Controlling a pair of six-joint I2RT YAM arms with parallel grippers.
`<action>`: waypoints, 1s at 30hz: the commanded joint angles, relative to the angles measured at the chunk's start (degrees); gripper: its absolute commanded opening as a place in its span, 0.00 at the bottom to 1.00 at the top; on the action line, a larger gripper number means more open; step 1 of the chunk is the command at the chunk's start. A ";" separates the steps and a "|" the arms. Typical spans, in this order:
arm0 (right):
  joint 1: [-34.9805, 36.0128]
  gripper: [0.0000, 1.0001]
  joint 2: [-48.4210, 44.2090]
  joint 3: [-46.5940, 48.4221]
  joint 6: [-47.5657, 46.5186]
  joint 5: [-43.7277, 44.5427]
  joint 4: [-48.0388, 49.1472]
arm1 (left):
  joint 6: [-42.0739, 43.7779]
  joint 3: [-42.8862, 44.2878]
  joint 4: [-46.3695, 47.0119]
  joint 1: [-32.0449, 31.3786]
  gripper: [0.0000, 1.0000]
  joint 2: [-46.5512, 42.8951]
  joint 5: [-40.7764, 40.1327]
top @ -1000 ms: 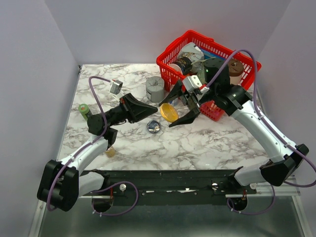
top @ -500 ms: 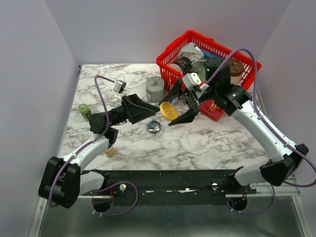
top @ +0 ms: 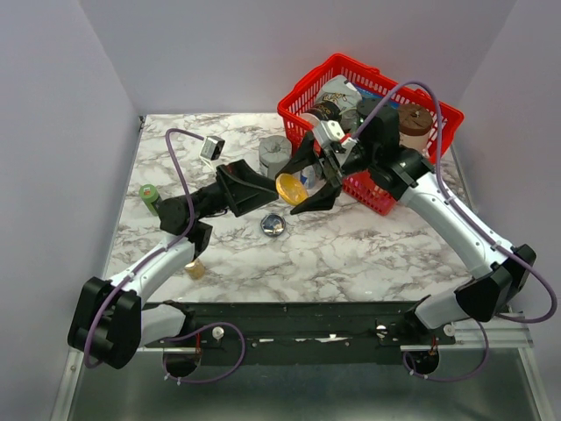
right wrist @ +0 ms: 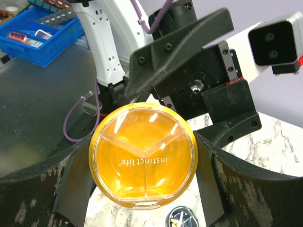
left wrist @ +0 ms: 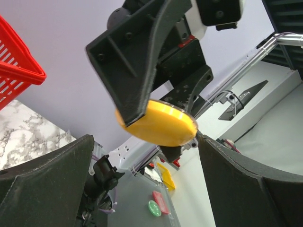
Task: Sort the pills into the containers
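— Marble table (top: 351, 254): what's changed?
— My left gripper (top: 270, 191) just sprang wide. The right gripper (top: 296, 189) pinches the orange pill dish (right wrist: 143, 153) aloft, facing it. The silvery dish (top: 273, 225) sits below. Handover looks likely.

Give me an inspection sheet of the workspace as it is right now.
Surface: marble table.
Job's things: orange dish held on edge off the table; silver dish on the table.
Clutter: grey cylinder; red basket, full; green item; tan item.
Grippers: right gripper shut on orange dish; left gripper open, close to it.
Cables: purple cables loop over both arms.
Surroundings: plain walls.
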 commanded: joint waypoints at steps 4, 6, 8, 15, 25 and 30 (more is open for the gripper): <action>0.07 0.45 1.60 0.22 4.19 0.31 6.17 | 0.09 2.18 22.60 -1.05 0.99 0.37 -3.05; 0.07 0.45 2.03 0.39 5.07 0.22 6.96 | 0.09 2.18 22.60 -1.32 0.99 0.46 -3.49; 0.16 0.45 2.30 0.74 6.47 -0.04 8.46 | -0.09 2.44 22.51 -1.32 0.99 0.81 -4.37; 0.77 0.45 2.91 0.92 6.65 -0.04 8.99 | -0.44 3.50 22.51 -1.41 0.95 1.33 -6.57; 0.86 0.45 3.97 1.63 7.00 0.75 9.86 | -0.70 4.73 22.60 -2.02 0.85 0.72 -7.09; 0.86 0.45 4.32 1.89 8.24 1.80 10.92 | -0.97 4.82 22.42 -2.37 0.76 0.63 -6.83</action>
